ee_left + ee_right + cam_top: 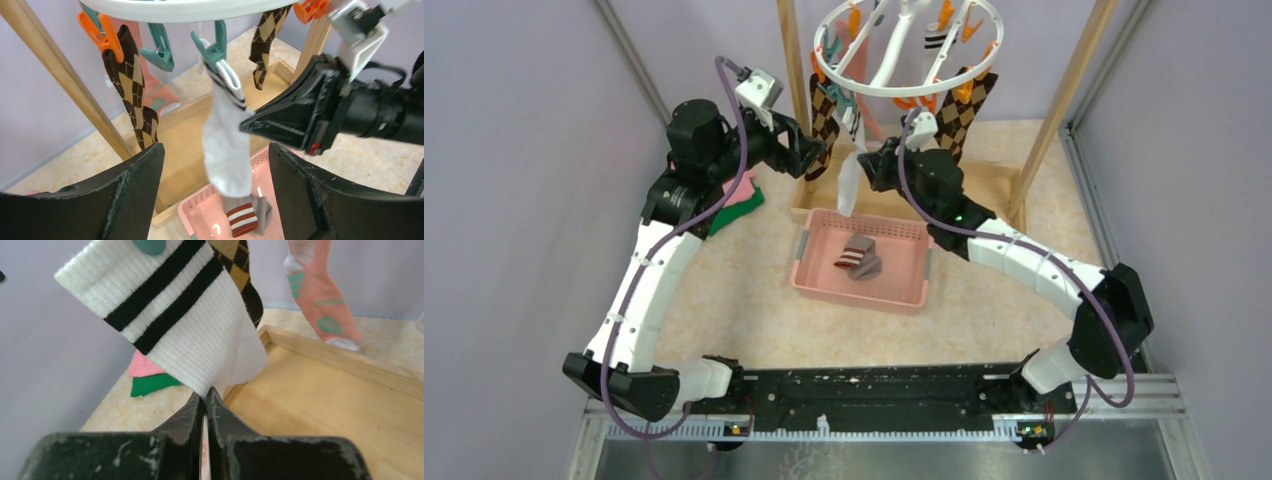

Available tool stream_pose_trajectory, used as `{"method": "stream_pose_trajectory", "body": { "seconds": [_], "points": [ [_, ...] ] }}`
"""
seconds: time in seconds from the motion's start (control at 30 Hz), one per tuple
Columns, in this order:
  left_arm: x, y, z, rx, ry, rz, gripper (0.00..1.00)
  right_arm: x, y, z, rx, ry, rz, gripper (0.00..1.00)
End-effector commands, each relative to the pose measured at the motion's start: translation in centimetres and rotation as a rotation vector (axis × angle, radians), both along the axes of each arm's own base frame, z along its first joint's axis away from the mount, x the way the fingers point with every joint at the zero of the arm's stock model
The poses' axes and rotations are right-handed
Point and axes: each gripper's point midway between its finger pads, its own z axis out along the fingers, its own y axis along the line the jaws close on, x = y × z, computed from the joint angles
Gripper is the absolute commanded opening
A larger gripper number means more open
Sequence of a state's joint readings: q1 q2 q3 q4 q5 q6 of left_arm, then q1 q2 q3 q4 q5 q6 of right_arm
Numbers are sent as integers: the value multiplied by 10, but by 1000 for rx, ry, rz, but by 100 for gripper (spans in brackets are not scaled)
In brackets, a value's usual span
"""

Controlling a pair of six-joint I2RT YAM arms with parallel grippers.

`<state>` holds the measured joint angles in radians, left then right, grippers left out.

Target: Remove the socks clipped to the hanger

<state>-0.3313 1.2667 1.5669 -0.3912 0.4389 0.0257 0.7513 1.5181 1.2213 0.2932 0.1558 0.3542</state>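
- The right fingers (185, 422) are pressed tight together on the right side edge of the white sock (190, 330), with a thin fold of its knit nipped between them. The left fingers (135, 180) stand wide apart and hold nothing, facing that sock from the left.
- The white sock has two black stripes at its cuff. It hangs by the cuff from a teal clip (212, 50) on the near-left part of the hanger (904, 92), above the far side of the pink basket (864, 298) on the tabletop.
- An argyle sock (132, 95) hangs from an orange clip (100, 32) just to the left, and a pink sock (320, 295) with teal patches hangs farther back. A striped sock (856, 255) lies in the basket.
- The white sock looks light, soft and limp. It will likely drape and fold wherever it is gripped, and stretch before the clip lets go.
- Its ribbed knit should give the fingers good friction, so slipping seems less of a worry than stretching. Nothing about it appears fragile.
- The best hold is probably high on the leg, just below the striped cuff, with a full fold of fabric between the fingers. The present nip on a thin edge may slide off under a pull.
- The hanger seems to hang freely, so a sideways tug may swing it. A steady pull straight down towards the basket looks safer.
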Motion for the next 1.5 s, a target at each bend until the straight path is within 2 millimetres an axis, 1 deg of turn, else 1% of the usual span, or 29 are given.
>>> {"method": "stream_pose_trajectory", "body": {
  "seconds": [0.0, 0.07, 0.13, 0.2, 0.23, 0.27, 0.3, 0.37, 0.43, 0.53, 0.6, 0.7, 0.8, 0.9, 1.0, 1.13, 1.23, 1.37, 1.47],
  "points": [
    [-10, 5, 3, -17, -5, -15, 82, -26, -25, 41, 153, -15, 84, 0],
    [-12, 3, -8, -11, 14, -38, 81, -45, -34, 50, 206, -1, 174, 0],
    [-21, -7, -23, -7, 54, -124, 82, -62, -39, 56, 267, 16, 288, 0],
    [-47, -26, -43, 1, 122, -323, 89, -85, -38, 56, 289, 43, 429, 0],
    [-59, -33, -52, -5, 167, -404, 91, -98, -37, 57, 289, 51, 495, 0],
    [-69, -38, -58, -27, 208, -467, 91, -112, -35, 55, 275, 63, 560, 0],
    [-73, -40, -63, -41, 233, -493, 91, -121, -36, 51, 268, 79, 589, 0],
    [-78, -42, -71, -51, 237, -515, 91, -133, -39, 45, 255, 101, 611, 0],
    [-79, -43, -72, -65, 233, -512, 91, -144, -46, 45, 251, 102, 617, 0],
    [-78, -50, -75, -65, 257, -524, 90, -163, -57, 53, 296, 84, 674, 0],
    [-81, -57, -79, -66, 287, -544, 90, -171, -65, 56, 323, 91, 697, 0],
    [-89, -65, -79, -102, 326, -596, 92, -171, -67, 54, 314, 109, 689, 0],
    [-95, -71, -76, -144, 354, -648, 96, -166, -63, 53, 318, 128, 706, 0],
    [-99, -78, -72, -168, 391, -694, 99, -160, -56, 58, 340, 137, 733, 0],
    [-99, -85, -73, -171, 390, -717, 99, -154, -48, 65, 375, 158, 780, 0],
    [-97, -88, -80, -178, 360, -737, 99, -153, -38, 79, 395, 174, 875, 0],
    [-87, -89, -83, -154, 303, -705, 99, -151, -35, 85, 394, 178, 902, 0],
    [-82, -89, -85, -114, 242, -685, 99, -147, -33, 86, 386, 179, 902, 0],
    [-77, -92, -94, -81, 237, -665, 98, -147, -32, 86, 400, 182, 913, 0]
  ]
}}
